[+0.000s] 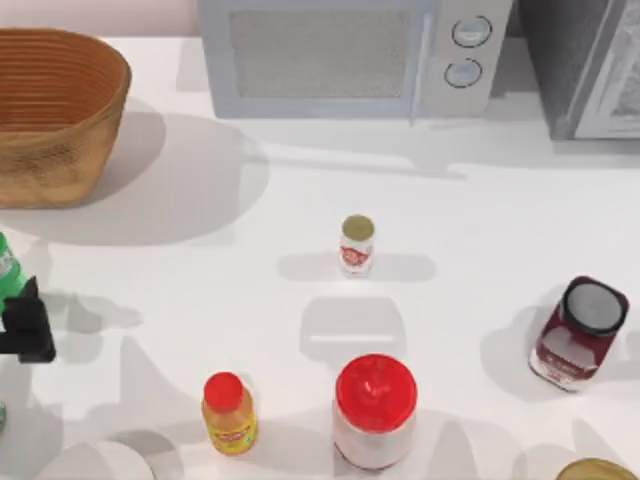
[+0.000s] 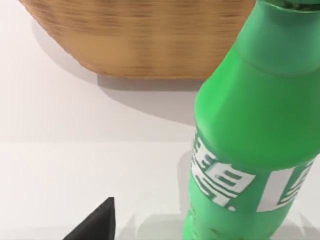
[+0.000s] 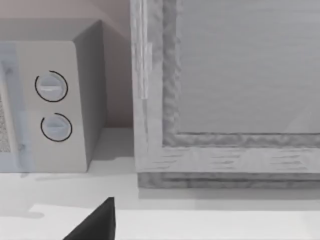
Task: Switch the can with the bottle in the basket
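Note:
The wicker basket [image 1: 60,115] stands at the back left; the part of its inside that I see holds nothing. The green bottle [image 1: 6,268] stands upright on the table at the left edge, in front of the basket, and looms close in the left wrist view [image 2: 250,140]. My left gripper [image 1: 26,322] is just in front of the bottle, open, its dark fingertip [image 2: 97,223] apart from it. The can [image 1: 357,243], white with a gold top, stands alone mid-table. A fingertip [image 3: 97,223] of my right gripper, also open, faces the back right appliances.
A microwave [image 1: 340,55] and a grey appliance [image 1: 590,65] line the back edge. Near the front stand a yellow red-capped bottle [image 1: 228,412], a big red-lidded white jar [image 1: 375,410] and a dark red black-lidded jar [image 1: 580,335].

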### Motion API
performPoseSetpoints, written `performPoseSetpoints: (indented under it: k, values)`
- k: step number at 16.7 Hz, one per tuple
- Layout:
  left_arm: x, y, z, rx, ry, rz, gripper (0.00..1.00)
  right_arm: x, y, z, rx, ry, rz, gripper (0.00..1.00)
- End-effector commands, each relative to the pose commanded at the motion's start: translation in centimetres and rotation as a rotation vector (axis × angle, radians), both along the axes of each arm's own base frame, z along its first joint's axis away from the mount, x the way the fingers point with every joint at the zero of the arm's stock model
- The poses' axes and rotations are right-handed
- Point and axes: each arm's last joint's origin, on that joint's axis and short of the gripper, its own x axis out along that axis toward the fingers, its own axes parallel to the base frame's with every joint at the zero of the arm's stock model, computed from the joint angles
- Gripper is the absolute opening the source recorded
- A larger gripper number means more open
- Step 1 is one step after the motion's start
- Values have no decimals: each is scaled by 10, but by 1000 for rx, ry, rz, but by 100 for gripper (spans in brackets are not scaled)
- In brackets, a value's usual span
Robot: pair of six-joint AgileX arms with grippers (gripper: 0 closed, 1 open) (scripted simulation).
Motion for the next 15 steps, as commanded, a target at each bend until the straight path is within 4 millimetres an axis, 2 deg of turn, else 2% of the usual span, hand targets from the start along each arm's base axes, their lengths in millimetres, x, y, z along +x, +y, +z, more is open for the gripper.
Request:
performPoseSetpoints:
  k: [5,10,13,15]
  values:
    - [2,-1,0,0,-2,-1,100,0,0,0,0,0,0,100]
    - [33,-5,0,2,-17,0,100,0,0,0,0,0,0,100]
    - [51,-4,-12,1,-11,0,100,0,0,0,0,0,0,100]
    - [55,-2,-20,0,-3,0,100,0,0,0,0,0,0,100]
